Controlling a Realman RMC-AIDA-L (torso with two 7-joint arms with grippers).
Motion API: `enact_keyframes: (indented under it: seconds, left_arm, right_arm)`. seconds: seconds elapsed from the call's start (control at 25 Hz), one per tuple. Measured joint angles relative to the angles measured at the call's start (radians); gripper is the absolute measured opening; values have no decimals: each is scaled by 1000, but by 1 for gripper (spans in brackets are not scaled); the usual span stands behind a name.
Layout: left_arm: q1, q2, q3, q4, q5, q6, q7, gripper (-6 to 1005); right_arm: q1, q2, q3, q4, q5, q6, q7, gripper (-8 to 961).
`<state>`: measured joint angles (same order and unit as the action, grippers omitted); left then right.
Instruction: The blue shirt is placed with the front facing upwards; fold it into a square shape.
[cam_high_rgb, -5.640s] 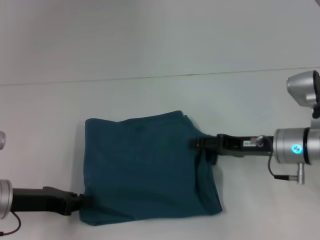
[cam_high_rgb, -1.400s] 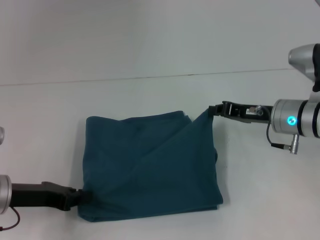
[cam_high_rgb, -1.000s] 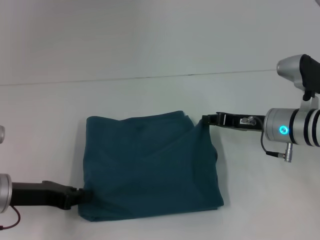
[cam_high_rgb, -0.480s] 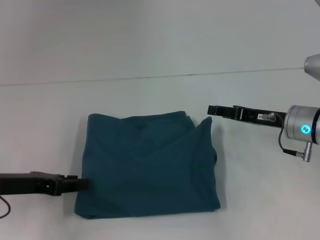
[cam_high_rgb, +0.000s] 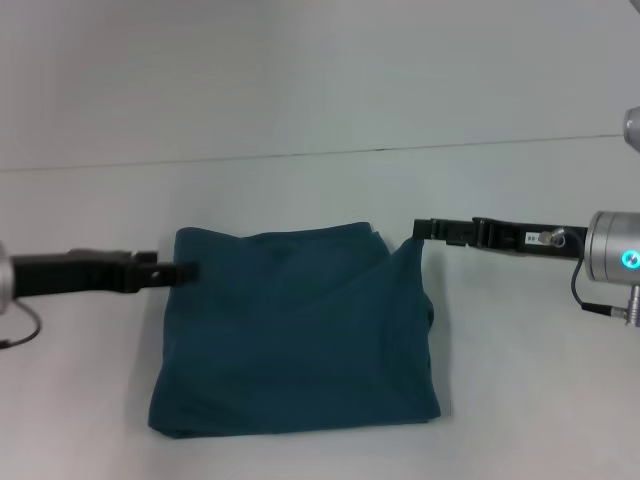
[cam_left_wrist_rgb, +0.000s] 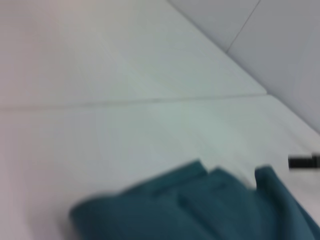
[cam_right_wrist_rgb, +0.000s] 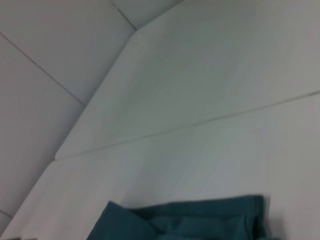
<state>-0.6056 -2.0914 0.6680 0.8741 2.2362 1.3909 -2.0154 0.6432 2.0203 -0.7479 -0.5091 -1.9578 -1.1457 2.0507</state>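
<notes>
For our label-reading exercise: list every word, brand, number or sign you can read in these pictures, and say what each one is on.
None can be read.
Shirt: folded, only plain blue cloth shows; no lettering or label in any view.
Right gripper: a small pale sticker sits on the arm behind it, too small to read.
Left gripper: no markings visible.
Table: plain, no signs.

Lab-like test bench: bare white tabletop (cam_high_rgb: 300, 110), plain panelled walls (cam_right_wrist_rgb: 45, 45).
</notes>
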Motion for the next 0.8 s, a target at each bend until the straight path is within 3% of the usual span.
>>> enact_keyframes:
  seconds: [0.16,0.8]
  left_arm:
    - [-42,-23,58,-26,15,-122,0,802]
    - [-90,-57,231,-168,20,-604,8,801]
  right_arm:
    - [-6,0,0,-4,-23,-31,24,842]
    - [-26,2,9,-5,-18,-68,47,841]
